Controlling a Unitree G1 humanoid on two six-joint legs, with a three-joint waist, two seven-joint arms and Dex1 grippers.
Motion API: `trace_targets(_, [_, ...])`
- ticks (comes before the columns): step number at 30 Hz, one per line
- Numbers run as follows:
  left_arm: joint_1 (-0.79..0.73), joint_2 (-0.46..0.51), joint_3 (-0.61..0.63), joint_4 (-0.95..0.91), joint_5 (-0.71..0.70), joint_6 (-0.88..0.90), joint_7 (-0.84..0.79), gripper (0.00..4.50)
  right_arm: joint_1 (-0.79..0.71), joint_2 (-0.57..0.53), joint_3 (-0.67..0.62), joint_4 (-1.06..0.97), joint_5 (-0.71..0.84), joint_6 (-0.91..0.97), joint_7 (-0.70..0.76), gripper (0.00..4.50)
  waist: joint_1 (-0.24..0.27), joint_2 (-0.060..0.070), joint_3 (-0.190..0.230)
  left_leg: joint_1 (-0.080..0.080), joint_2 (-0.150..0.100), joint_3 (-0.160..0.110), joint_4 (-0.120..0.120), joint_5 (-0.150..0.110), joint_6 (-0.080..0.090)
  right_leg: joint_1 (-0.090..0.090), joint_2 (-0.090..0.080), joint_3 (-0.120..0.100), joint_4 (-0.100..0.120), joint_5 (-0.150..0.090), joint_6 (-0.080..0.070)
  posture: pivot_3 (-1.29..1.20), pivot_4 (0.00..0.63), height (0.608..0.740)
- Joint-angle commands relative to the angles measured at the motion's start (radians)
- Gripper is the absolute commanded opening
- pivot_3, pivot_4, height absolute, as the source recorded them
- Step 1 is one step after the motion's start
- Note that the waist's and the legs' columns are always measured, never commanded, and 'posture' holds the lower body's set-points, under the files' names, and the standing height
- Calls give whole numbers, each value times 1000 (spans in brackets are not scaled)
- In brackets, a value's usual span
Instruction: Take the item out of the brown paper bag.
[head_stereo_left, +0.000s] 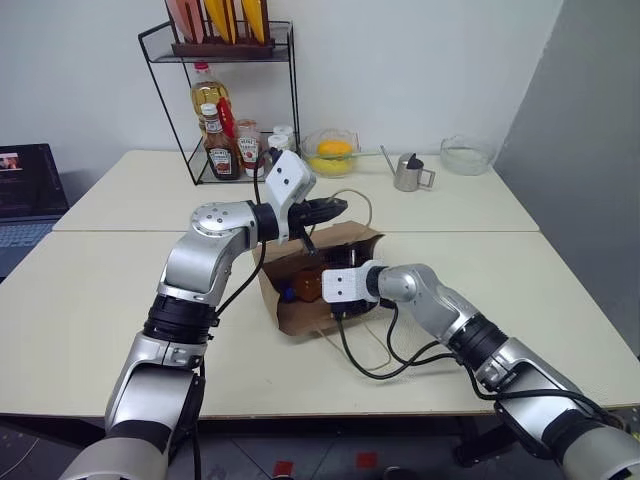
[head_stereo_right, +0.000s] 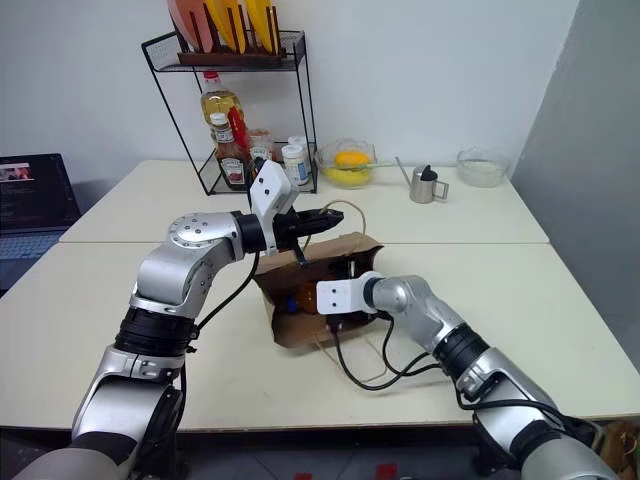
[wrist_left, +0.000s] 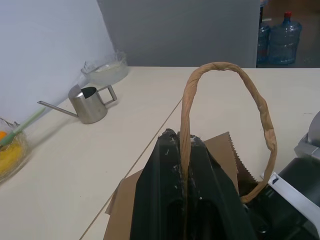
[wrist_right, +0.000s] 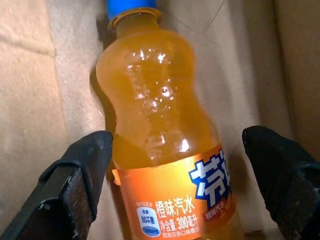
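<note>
The brown paper bag (head_stereo_left: 298, 318) lies on its side at the middle of the table, mouth toward me. My left gripper (head_stereo_left: 336, 208) hovers above it, shut on a beige cord handle (wrist_left: 260, 110) that loops up past the black fingers (wrist_left: 165, 165). My right gripper (wrist_right: 176, 135) reaches into the bag's mouth and is open. Its two pads (wrist_right: 82, 170) stand on either side of the item (wrist_right: 160, 145) without pressing it. The item is a small orange soda bottle with a blue cap (wrist_right: 131, 6), lying on the bag's inner wall. An orange patch of the item (head_stereo_left: 306, 285) shows in the bag's mouth.
A black wire rack (head_stereo_left: 225, 110) with a ketchup bottle (head_stereo_left: 220, 150) and an oil bottle stands at the back. A glass bowl of yellow fruit (head_stereo_left: 333, 152), a metal watering can (head_stereo_left: 407, 172) and a clear bowl (head_stereo_left: 467, 155) line the far table. A laptop (head_stereo_left: 28, 190) is at left; black cable (head_stereo_left: 385, 360) loops beside the bag.
</note>
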Motion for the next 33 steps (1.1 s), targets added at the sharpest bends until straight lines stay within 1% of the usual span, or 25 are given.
trace_targets(1, [-9, 1, 31, -31, -14, -5, 8, 0, -46, 26, 8, 58, -61, -42, -43, 4434, -2, 0, 0, 0, 0, 0, 0, 0, 0, 0, 0, 0, 0, 0, 0, 0, 150, 740])
trace_targets(6, [-9, 1, 32, -32, -15, -3, 11, 0, -80, 54, 23, 163, -125, -80, -75, 4434, -5, 0, 0, 0, 0, 0, 0, 0, 0, 0, 0, 0, 0, 0, 0, 0, 150, 740])
trace_targets(9, [-4, 2, 34, -38, -17, 1, 13, 0, -88, 66, 15, 200, -135, -100, -81, 4434, -6, 0, 0, 0, 0, 0, 0, 0, 0, 0, 0, 0, 1, 0, 0, 0, 150, 740])
trace_targets(12, [-1, 0, 33, -37, -14, 0, 15, 0, -80, 70, -1, 202, -129, -116, -88, 3845, -8, 0, 0, 1, 0, 0, 0, 0, 0, 0, 0, 0, 1, 0, 0, 0, 150, 740])
trace_targets(14, [1, 0, 34, -38, -14, 2, 16, 0, -72, 64, -10, 180, -125, -124, -88, 3243, -9, 0, 0, 1, 0, 0, 0, 0, 0, 0, 0, 0, 2, 0, 0, 0, 150, 740])
trace_targets(20, [9, 5, 31, -41, -10, -2, 16, 0, -34, 28, -38, 84, -108, -129, -64, 3221, -9, 0, 0, 0, 0, 0, 0, 0, 0, 0, 0, 0, 1, 0, 0, 0, 150, 740])
trace_targets(26, [21, 9, 30, -45, -5, -5, 17, 0, 57, -43, -83, -113, -81, -120, -11, 3221, -9, 0, 0, -1, 0, 0, 0, 0, 0, 0, 0, 0, 0, 0, 0, 0, 150, 740])
trace_targets(29, [30, 11, 28, -50, -3, -6, 18, 0, 106, -82, -112, -210, -39, -118, 42, 3221, -9, 0, 0, -1, 0, -1, 0, 0, 0, 0, 0, 0, 0, 0, 0, 0, 150, 740])
trace_targets(33, [42, 12, 24, -52, 4, -14, 20, 0, 175, -137, -189, -342, 56, -135, 82, 3221, -7, 0, 0, -1, 0, 0, 0, 0, 0, 0, 0, 0, 0, 0, 0, 0, 150, 740])
